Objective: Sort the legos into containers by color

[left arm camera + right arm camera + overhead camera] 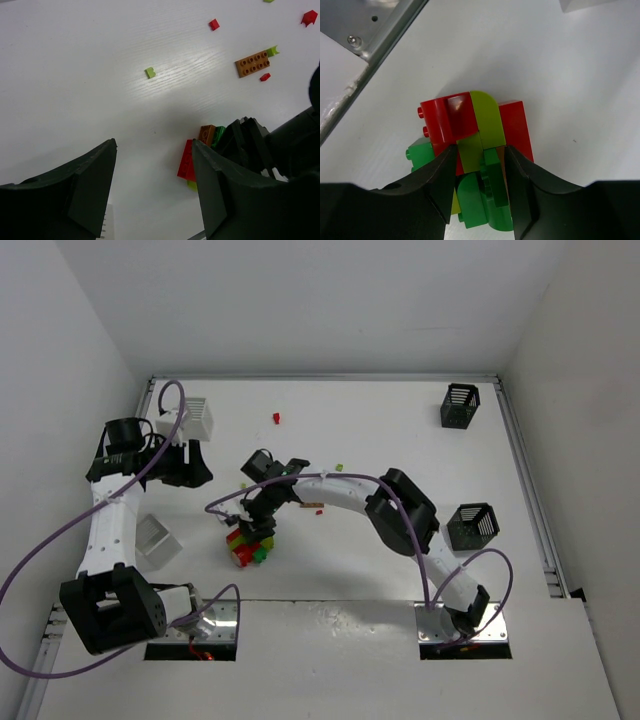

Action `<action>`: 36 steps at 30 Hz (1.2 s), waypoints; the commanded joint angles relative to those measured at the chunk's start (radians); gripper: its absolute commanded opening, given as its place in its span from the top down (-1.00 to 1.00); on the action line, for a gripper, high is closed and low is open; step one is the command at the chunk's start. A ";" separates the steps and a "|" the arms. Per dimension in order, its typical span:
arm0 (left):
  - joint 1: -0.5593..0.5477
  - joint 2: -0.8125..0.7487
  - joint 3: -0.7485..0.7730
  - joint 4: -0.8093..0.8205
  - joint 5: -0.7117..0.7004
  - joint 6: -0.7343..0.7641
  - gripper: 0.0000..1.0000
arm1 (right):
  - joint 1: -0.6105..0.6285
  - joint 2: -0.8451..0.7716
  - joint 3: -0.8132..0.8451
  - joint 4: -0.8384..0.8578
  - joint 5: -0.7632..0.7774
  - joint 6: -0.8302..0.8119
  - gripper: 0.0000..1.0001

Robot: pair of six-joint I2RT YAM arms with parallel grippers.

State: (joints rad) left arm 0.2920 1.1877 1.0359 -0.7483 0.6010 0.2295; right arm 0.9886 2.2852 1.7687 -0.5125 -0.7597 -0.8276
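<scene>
Plainly, the clump of legos (475, 145) lay on the white counter (560, 75) near its front edge, between my two arms. It was glossy hard plastic stuck together: red blocks with round studs, a yellow-green piece with a rounded top, and darker green bricks below. My right jaws were closing on it, still partly open, their matte black fingers (432, 185) on either side of the green and yellow-green bricks. A grey metal plate (375, 30) with a screw head lay just beside.

My left jaws hung released and wide apart above the counter, holding nothing, their fingers (85, 185) dark and wedge-shaped. Beyond them lay loose pieces: a flat orange-brown plate (252, 63) with two rows of studs, a yellow-green bit (272, 50) at its corner, a small red chip (214, 24), and a second yellow-green bit (150, 73) well apart.

Farther out were the slatted baskets. A white basket (195, 415) stood near my left wrist and a tilted white basket (157, 540) beside my left arm. A black basket (459, 405) stood at the far right corner, and a nearer black basket (472, 525) by my right arm.
</scene>
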 commanded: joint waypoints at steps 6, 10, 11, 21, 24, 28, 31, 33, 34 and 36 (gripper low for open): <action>0.007 0.000 -0.004 0.029 0.039 0.013 -0.35 | -0.022 0.048 0.071 -0.027 -0.023 -0.024 0.24; 0.007 0.000 -0.013 0.029 0.048 0.022 -0.35 | -0.031 0.048 0.071 -0.046 -0.010 -0.024 0.69; 0.007 0.000 -0.013 0.038 0.048 0.022 -0.35 | -0.031 0.048 0.071 -0.046 -0.001 -0.024 0.77; 0.007 -0.045 0.009 0.047 0.251 0.088 -0.32 | -0.082 -0.367 -0.184 0.085 0.193 0.274 1.00; -0.061 -0.054 0.000 0.047 0.336 0.097 -0.35 | -0.111 -0.479 -0.236 0.094 0.312 0.378 1.00; -0.219 -0.063 -0.039 0.047 0.396 0.146 -0.35 | -0.137 -0.653 -0.421 0.195 0.447 0.417 1.00; -0.379 -0.045 -0.053 0.097 0.366 0.104 -0.35 | -0.137 -0.734 -0.563 0.293 0.601 0.436 1.00; -0.434 -0.008 -0.053 0.133 0.307 0.052 -0.35 | -0.148 -0.734 -0.601 0.324 0.693 0.447 1.00; -0.468 0.001 -0.053 0.192 0.296 -0.020 -0.32 | -0.148 -0.734 -0.612 0.339 0.720 0.447 1.00; -0.494 0.018 -0.062 0.269 0.217 -0.125 -0.32 | -0.148 -0.734 -0.621 0.339 0.769 0.468 1.00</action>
State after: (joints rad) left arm -0.1738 1.1873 0.9810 -0.6266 0.8829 0.2489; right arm 0.8406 1.5425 1.1664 -0.2623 -0.1425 -0.4137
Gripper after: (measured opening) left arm 0.662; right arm 0.170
